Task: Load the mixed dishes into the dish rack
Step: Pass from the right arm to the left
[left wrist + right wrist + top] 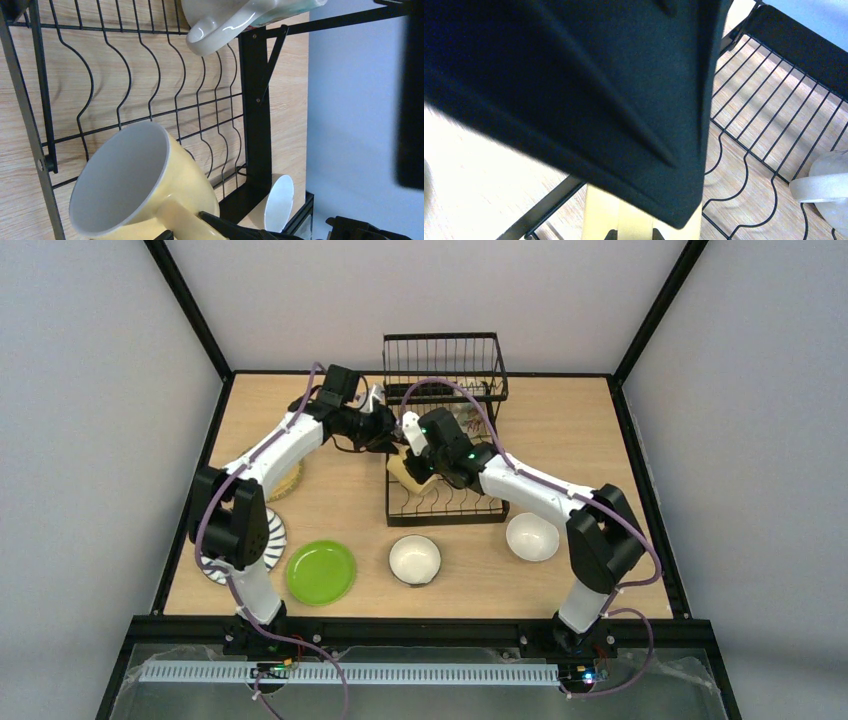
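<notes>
Right, from overhead the dish rack point(447, 521) sits mid-table: black wire, a slotted base, and a taller basket at its 12 o'clock end. Both arms crowd its 9 o'clock edge.

The right gripper point(633, 233) is clamped on the handle of the pale yellow mug point(150, 190). The mug is tipped on its side over the base's wavy wires at that edge. Whether it rests on them I cannot tell.

Overhead you only catch a sliver of yellow. The left wrist view gives the whole mug: a smooth yellow outside, a white inside, the mouth facing the lens, and black fingers pinching the handle at 5 o'clock.

The right wrist view is mostly a close, blurred black shape. At its 6 o'clock, though, the flat yellow handle is squeezed between two black fingertips, with wood grain under the wires.

The left gripper point(388, 420) stands wide apart, holding nothing, just beside the mug.

The overhead view shows the rest, all lying on the wooden table point(560, 440):
- The lime green plate point(320, 572) is round and flat, at the rack's 8 o'clock.
- One bowl point(415, 560) is at 6 o'clock, and another bowl point(532, 537) is at 4 o'clock, both white inside.
- The tan woven-look plate point(288, 480) is at 9 o'clock, partly under the left arm.
- The black-striped white plate point(273, 543) lies beneath that arm's elbow.
</notes>
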`<act>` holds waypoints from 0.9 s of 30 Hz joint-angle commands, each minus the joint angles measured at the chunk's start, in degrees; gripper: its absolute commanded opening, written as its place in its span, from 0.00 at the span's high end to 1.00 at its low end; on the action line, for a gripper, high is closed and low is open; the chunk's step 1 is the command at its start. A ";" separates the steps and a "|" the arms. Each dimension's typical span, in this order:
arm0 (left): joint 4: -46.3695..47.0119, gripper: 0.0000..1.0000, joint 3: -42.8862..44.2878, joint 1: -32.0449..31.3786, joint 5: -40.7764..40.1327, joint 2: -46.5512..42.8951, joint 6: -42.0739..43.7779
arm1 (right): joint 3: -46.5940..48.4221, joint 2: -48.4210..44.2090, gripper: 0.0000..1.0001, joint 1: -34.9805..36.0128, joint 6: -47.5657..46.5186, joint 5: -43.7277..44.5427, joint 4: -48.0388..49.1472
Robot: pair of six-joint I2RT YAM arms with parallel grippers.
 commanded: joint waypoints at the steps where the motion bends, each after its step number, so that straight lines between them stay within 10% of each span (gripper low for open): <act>1: -3.78 0.07 0.99 -1.28 1.85 1.69 1.64 | 3.85 0.78 1.00 0.72 -1.30 0.97 2.21; 27: -3.45 0.21 1.88 -3.06 3.04 4.50 0.94 | 9.15 4.37 1.00 3.86 -4.27 4.06 1.35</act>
